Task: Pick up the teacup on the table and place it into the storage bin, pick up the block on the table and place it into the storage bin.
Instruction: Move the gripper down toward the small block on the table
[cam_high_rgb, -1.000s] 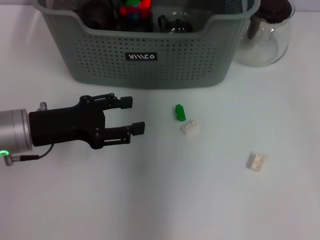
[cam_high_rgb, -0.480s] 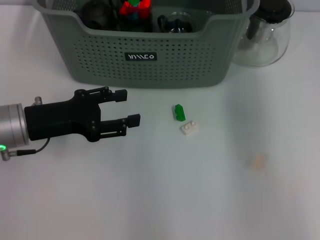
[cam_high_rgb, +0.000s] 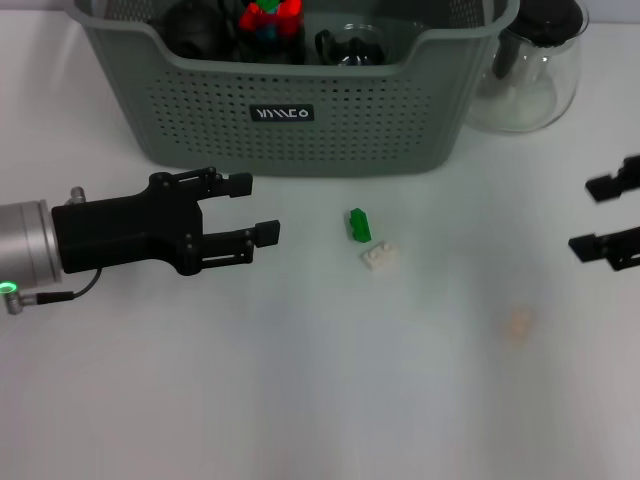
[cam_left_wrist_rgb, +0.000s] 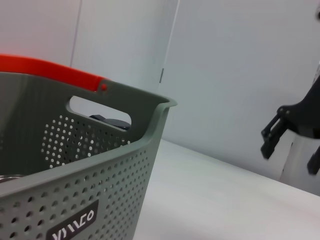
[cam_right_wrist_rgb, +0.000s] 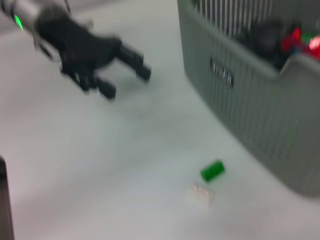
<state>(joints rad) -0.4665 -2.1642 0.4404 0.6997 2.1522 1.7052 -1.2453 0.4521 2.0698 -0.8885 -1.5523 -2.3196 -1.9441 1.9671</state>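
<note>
Reaching in from the table's (cam_high_rgb: 300, 400) right edge, right gripper (cam_high_rgb: 612, 217) with jaws spread wide and nothing between them; only its two fingertips visible in the head view. Hovering near the table's left side, left gripper (cam_high_rgb: 252, 210), likewise wide open and empty, pointed toward the blocks.

Lying near the middle of the table, just in front of the storage bin (cam_high_rgb: 290, 115): green block (cam_high_rgb: 359, 225) and white block (cam_high_rgb: 380, 256), close together, perhaps touching at a corner. Hard to tell. No teacup visible on the table; dark rounded objects and a red and green toy (cam_high_rgb: 270, 15) already inside the bin, so probably the block step in hand. Glass pitcher (cam_high_rgb: 528, 75) standing at the bin's right end.

To do it well: commit one gripper only, likely the right, already moving in. Come down from above over a single block, jaws straddling its narrow sides, so as not to nudge the neighbour. Close gently, since such small pieces could easily squirt out. Lift well above the bin's rim before crossing, then release low inside.
</note>
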